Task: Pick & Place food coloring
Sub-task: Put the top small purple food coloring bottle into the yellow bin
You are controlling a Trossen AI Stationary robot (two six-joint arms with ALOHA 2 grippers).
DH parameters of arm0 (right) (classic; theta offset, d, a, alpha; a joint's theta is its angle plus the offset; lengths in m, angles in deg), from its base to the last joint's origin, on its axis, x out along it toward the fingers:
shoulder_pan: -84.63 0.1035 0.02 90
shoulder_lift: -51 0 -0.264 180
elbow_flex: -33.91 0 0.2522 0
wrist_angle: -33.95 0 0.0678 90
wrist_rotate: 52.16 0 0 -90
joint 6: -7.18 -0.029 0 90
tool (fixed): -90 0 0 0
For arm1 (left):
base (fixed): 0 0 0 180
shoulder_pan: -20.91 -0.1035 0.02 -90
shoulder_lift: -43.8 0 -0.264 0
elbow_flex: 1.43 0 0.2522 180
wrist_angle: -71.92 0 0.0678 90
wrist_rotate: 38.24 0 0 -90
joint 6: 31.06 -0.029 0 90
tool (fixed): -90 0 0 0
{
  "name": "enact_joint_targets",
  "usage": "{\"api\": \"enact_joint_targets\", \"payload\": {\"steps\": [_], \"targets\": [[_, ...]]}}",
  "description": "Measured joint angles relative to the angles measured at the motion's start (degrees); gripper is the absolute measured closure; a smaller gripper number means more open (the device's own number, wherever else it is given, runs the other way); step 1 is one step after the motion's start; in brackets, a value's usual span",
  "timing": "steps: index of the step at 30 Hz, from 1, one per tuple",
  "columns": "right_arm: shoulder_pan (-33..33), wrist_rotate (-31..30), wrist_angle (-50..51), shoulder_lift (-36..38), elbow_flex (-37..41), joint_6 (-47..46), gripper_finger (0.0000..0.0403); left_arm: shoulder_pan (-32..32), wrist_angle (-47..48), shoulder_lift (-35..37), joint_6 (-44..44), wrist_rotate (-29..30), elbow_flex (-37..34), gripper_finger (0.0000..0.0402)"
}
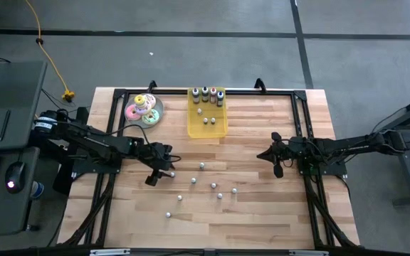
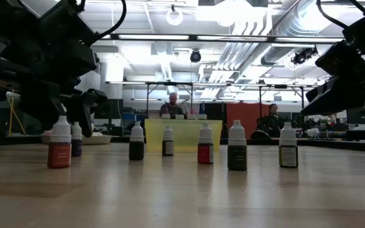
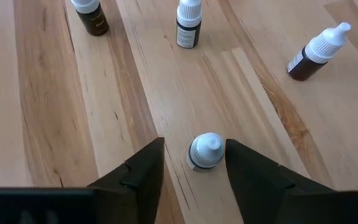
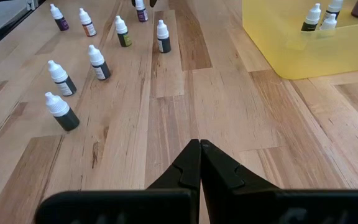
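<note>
Several tiny food coloring bottles [image 1: 214, 185] with white caps stand scattered on the wooden table, and they show as a row in the low view [image 2: 205, 144]. More of them stand in the yellow tray [image 1: 207, 124]. My left gripper [image 1: 168, 173] is open and points down over one bottle [image 3: 206, 152]. Its fingers stand on either side of the white cap, close to it. My right gripper [image 1: 277, 158] is shut and hovers over bare wood [image 4: 199, 163], right of the scattered bottles.
A plate of pastel iced donuts [image 1: 144, 110] sits left of the tray at the far edge. A black frame [image 1: 301, 107] runs along the table's sides. Three other bottles [image 3: 189, 23] stand just beyond the left gripper. Bare wood lies between the bottles and the tray [image 4: 303, 56].
</note>
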Motion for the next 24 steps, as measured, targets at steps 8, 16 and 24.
{"api": "enact_joint_targets", "payload": {"steps": [8,16,24], "targets": [[0.0,0.0,0.0,0.0,0.0,0.0,0.0402,0.0,0.1,0.0,0.2,-0.1,0.0,0.0287],[0.0,0.0,0.0,0.0,0.0,0.0,0.0402,0.0,-0.1,0.0,2.0,-0.2,0.0,0.0327],[0.0,0.0,0.0,0.0,0.0,0.0,0.0402,0.0,-0.4,0.0,4.5,-0.3,0.0,0.0357]]}}
